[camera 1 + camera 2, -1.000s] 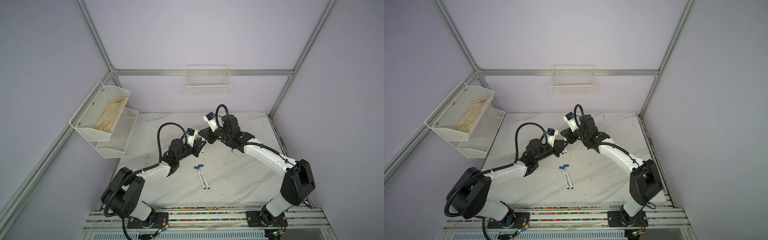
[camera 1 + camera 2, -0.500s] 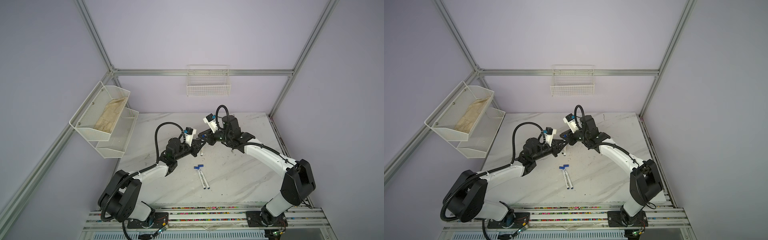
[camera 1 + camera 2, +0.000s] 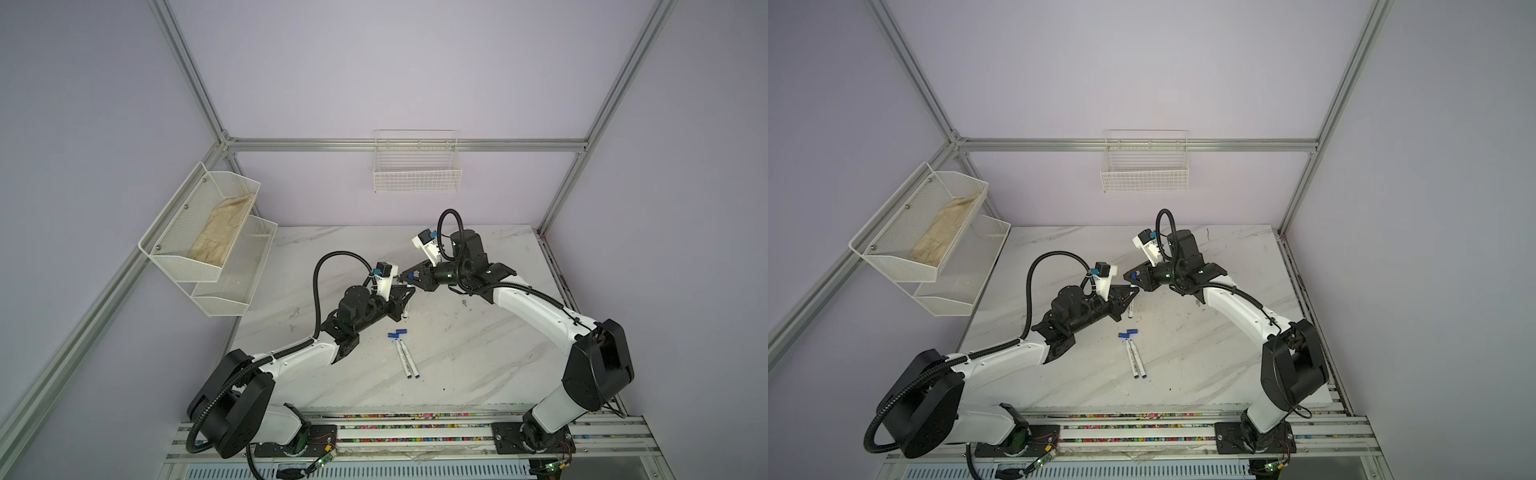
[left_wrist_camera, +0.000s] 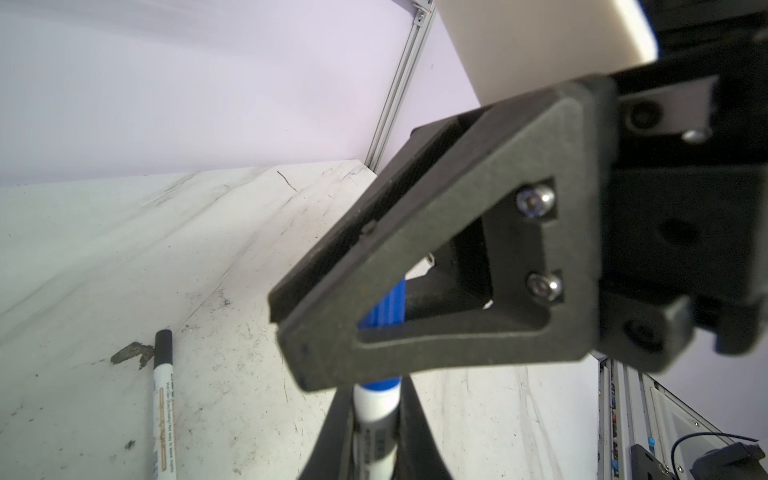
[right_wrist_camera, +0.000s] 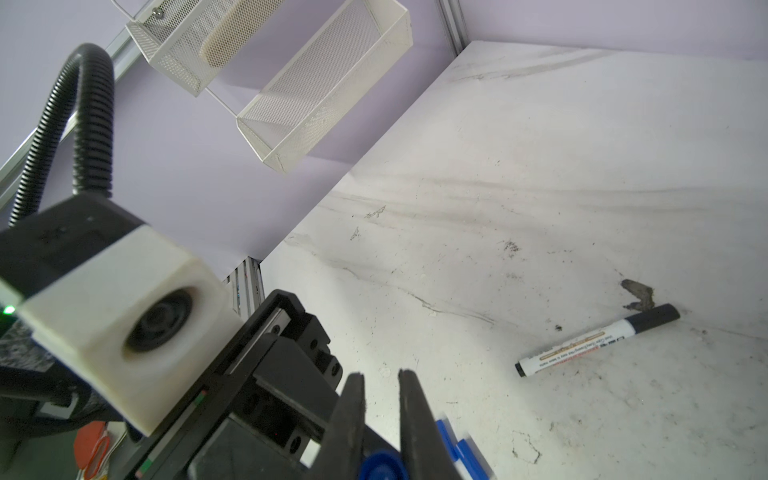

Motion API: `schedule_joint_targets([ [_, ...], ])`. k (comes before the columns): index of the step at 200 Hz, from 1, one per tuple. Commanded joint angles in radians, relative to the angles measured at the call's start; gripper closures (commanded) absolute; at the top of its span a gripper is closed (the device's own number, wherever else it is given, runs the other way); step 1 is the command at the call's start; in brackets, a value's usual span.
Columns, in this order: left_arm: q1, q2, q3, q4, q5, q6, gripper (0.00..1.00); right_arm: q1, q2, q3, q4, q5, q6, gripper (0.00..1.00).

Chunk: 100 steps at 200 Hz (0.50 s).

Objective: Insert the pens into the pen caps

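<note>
Pens: one white marker with black cap lies seemingly finished on the white marble tabletop. The left claw clamps a blue-ended white pen against a ribbed blue cap pinched by the right claw. Two pens and two loose blue caps wait.

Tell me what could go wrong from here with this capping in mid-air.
1. The left gripper, shut on the blue pen, meets the right gripper, shut on the blue cap, in mid-air; if the two are off axis, pushing may twist the pen in its grip or pop the cap loose.
2. A dropped part would probably fall near the black pen on the table and could roll away.
</note>
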Motion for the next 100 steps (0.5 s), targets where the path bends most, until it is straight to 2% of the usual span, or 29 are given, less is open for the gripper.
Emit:
schedule_joint_targets([
  [1, 0.018, -0.019, -0.048, 0.185, -0.205, -0.065, 1.00, -0.024, 0.013, -0.009, -0.161, -0.039, 0.030, 0.86],
  [16, 0.002, 0.001, -0.064, 0.185, -0.193, -0.076, 1.00, -0.029, 0.006, -0.001, -0.137, -0.035, 0.045, 0.80],
  [45, -0.015, 0.064, -0.085, 0.185, -0.174, -0.117, 1.00, -0.040, -0.026, -0.005, -0.045, -0.010, 0.097, 0.57],
  [60, -0.018, 0.094, -0.095, 0.195, -0.165, -0.139, 1.00, -0.048, -0.054, -0.012, 0.026, 0.014, 0.132, 0.49],
  [75, -0.019, 0.123, -0.110, 0.216, -0.166, -0.158, 1.00, -0.059, -0.083, -0.012, 0.078, 0.038, 0.148, 0.45],
  [100, 0.000, 0.133, -0.120, 0.210, -0.206, -0.158, 1.00, -0.078, -0.121, -0.006, 0.089, 0.095, 0.152, 0.44],
])
